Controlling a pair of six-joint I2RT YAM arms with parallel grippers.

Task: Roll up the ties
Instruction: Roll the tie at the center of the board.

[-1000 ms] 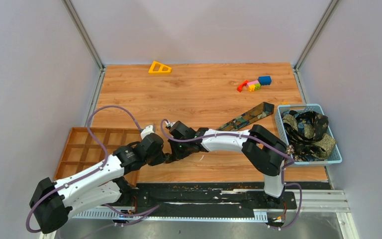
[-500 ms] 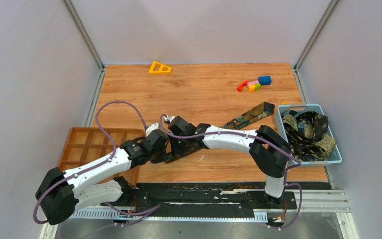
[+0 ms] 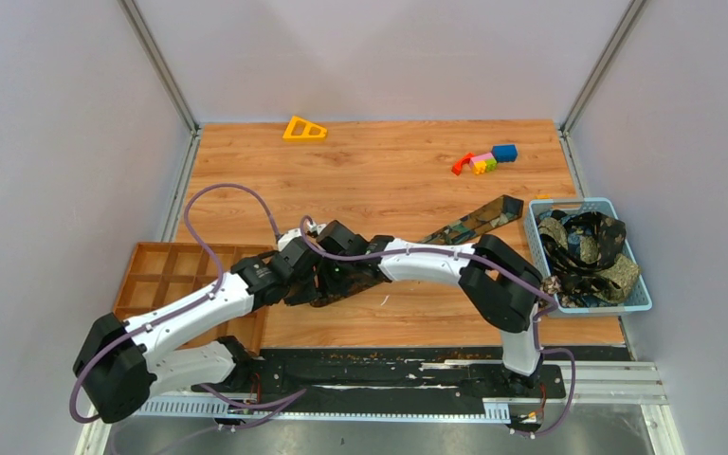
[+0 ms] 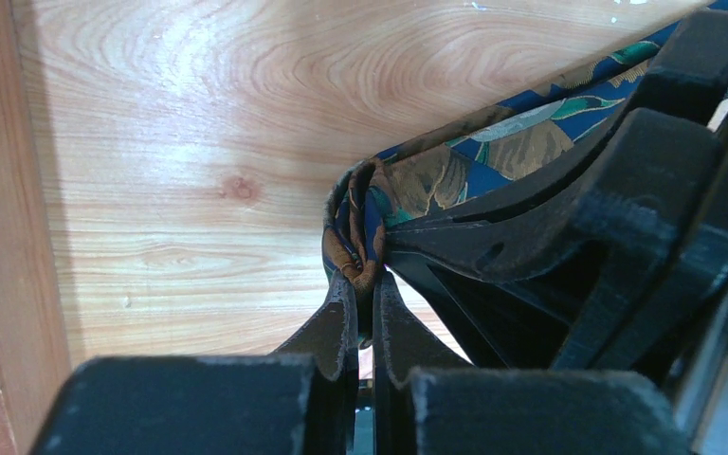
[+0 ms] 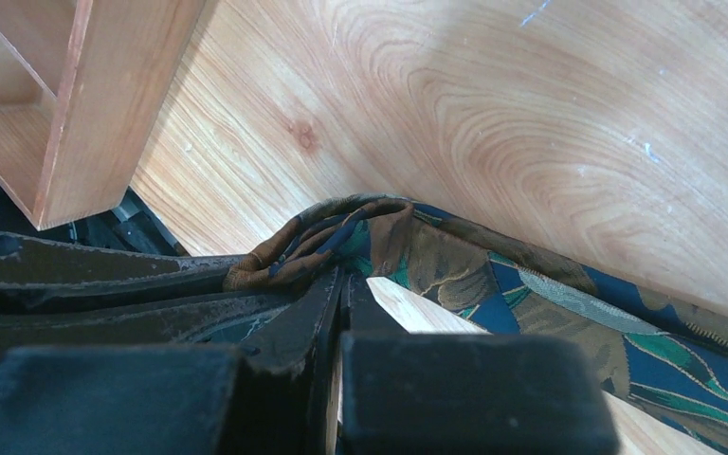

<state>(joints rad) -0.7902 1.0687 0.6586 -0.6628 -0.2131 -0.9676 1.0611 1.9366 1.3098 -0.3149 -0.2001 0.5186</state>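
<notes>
A dark mottled tie (image 3: 474, 219) lies stretched across the wooden table, its wide end near the basket and its narrow end under the two grippers. My left gripper (image 3: 311, 284) is shut on the folded narrow end of the tie (image 4: 360, 227). My right gripper (image 3: 327, 281) meets it from the other side and is shut on the same bunched end (image 5: 313, 242). Blue, teal and brown fabric trails off to the right in both wrist views. More ties (image 3: 588, 245) lie heaped in the blue basket.
A light blue basket (image 3: 536, 241) stands at the right edge. A wooden compartment tray (image 3: 166, 275) sits at the left, close to the left arm. Colourful toy blocks (image 3: 483, 160) and a yellow triangle (image 3: 303, 129) lie at the back.
The left arm has kept its gripper almost in place against the right gripper at the tie's narrow end. The right arm has shifted slightly left.
</notes>
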